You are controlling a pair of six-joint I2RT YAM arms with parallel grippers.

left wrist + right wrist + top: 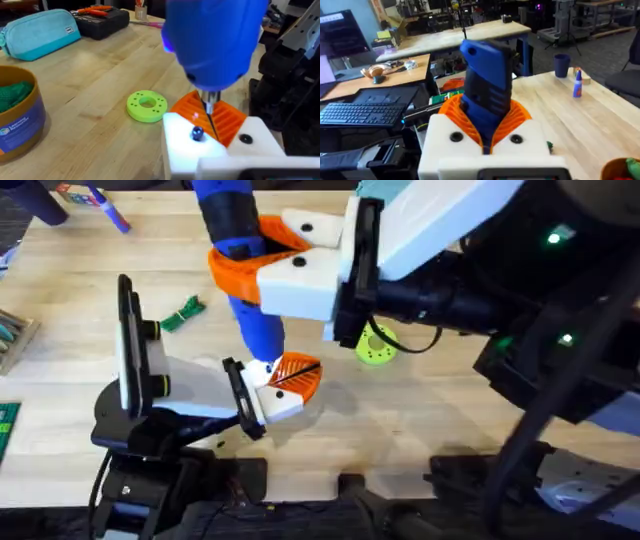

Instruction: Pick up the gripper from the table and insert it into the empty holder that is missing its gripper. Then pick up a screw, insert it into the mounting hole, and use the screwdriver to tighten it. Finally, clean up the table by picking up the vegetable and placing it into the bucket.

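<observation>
right gripper (pixel 262 262): orange pads clamped on the screwdriver (pixel 245 280), holding it near upright above the table (pixel 420 420)
screwdriver: blue body, black band; thin metal bit (pixel 210 112) points down at the white block, just beside a small dark screw (pixel 197 133)
gripper: small white block with orange ribbed tip (pixel 290 380), sitting against the black holder plate (pixel 240 395) at centre front of the table
left gripper: fingers shut; left arm (pixel 150 395) lies low at front left, ending at the holder
vegetable (pixel 183 313): green piece on the table, behind the left arm
bucket (pixel 17 117): yellow-brown tub with green contents, seen from the left wrist
green disc (pixel 376 346): on the table, near the orange tip
</observation>
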